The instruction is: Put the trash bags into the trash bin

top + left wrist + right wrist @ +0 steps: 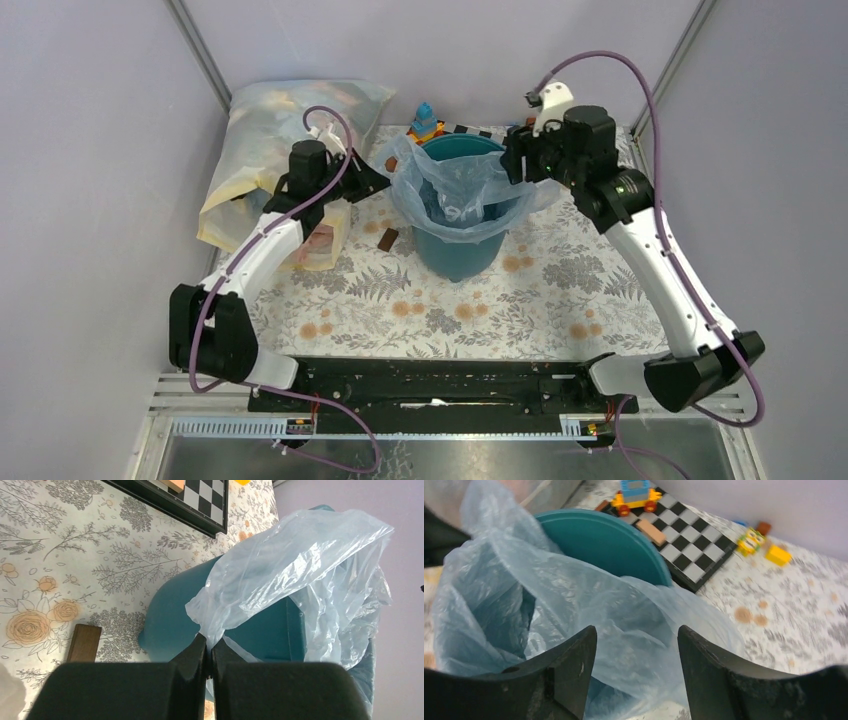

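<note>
Pinching flimsy, slippery trash bag [280,565] in clenched left hand [208,652], right hand [636,632] released astride bunched film over trash bin [599,540], so grab there.

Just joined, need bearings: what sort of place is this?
Probably a lab test cell: bare walls with metal frame posts, a floral tablecloth staged with toy blocks, a checkerboard, and a trash bag draped over the trash bin.

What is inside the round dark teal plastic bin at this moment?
The thin pale blue plastic film bag sags into the teal bin, edges draped over its rim. Crumpled film covers the floor, so anything beneath cannot be seen.
</note>
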Available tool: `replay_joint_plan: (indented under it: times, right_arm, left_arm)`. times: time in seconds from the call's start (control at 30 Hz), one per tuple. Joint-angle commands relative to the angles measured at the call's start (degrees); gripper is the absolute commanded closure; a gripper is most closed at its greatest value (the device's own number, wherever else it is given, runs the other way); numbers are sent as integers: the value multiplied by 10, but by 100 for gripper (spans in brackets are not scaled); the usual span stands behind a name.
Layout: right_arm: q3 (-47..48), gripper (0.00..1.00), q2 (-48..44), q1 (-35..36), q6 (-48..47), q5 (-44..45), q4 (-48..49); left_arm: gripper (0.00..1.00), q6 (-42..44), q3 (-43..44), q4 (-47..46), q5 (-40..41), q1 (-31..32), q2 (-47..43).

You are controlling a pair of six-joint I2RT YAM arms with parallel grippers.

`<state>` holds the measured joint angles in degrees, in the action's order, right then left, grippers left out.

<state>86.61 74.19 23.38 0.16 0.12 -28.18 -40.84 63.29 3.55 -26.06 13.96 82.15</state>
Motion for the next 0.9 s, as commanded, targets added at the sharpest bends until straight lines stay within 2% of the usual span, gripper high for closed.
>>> replay_joint_plan:
  times: [0.0,0.13,0.23,0.37,0.5,0.63,0.77,0.87]
  right_arm:
    - [51,33,40,4,-144,-167,-7]
    - [72,28,95,4,-202,-230,17]
    - [85,25,132,17,-254,-242,21]
    - [136,31,182,20,-290,-270,-9]
    - [188,33,226,27,-322,-282,-41]
    - [228,42,261,34,-353,-280,-84]
    - [243,48,273,35,-372,-291,-121]
    - [239,64,273,35,-378,-286,-123]
  left_arm:
    - [96,11,-11,-9,37,-6,-30]
    - [96,8,-25,-10,44,-9,-39]
    - [96,8,-42,-14,57,-10,-54]
    - [96,-3,-67,-44,57,-11,-70]
    - [96,-5,-71,-55,47,-11,-67]
    - [96,4,-63,-41,49,-11,-62]
    - [96,11,-61,-37,62,-11,-63]
    - [97,12,-60,-36,65,-11,-62]
